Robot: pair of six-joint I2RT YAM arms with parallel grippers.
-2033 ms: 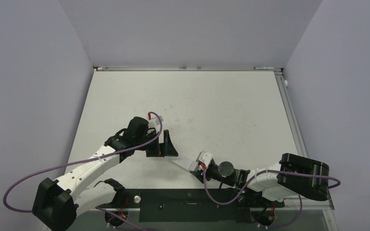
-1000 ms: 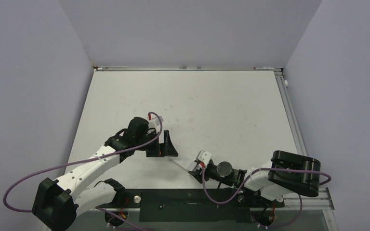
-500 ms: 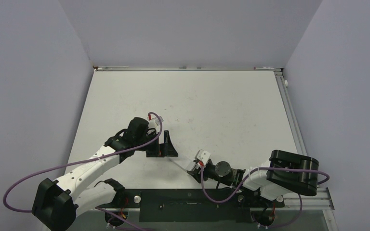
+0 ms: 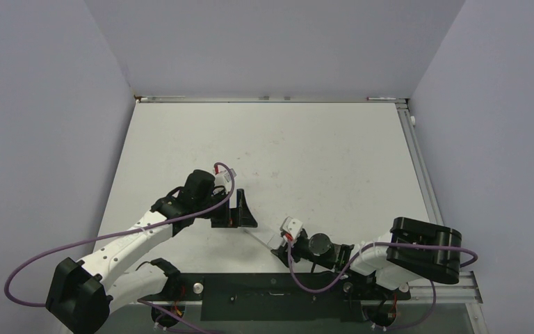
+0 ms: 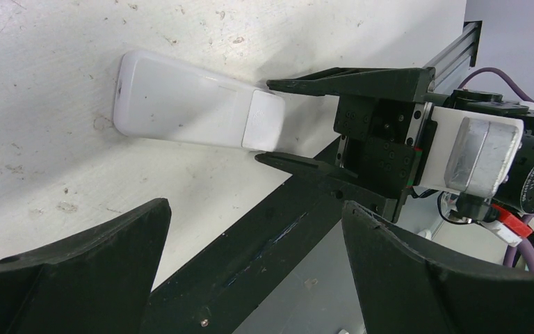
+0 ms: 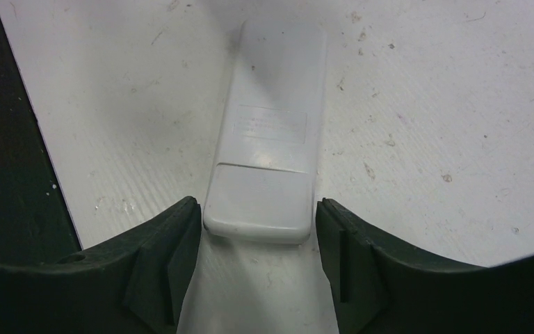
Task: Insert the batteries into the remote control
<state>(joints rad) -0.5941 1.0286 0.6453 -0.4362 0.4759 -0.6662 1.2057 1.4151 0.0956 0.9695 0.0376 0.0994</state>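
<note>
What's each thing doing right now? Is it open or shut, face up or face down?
remote control: lying flat, plain back up, battery cover on.
right hand: open, straddling the remote control's cover end.
left hand: wide open, holding nothing.

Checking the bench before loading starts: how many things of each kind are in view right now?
Remote control: 1
Robot arms: 2 (left arm, right arm)
Table: 1
Total: 4
</note>
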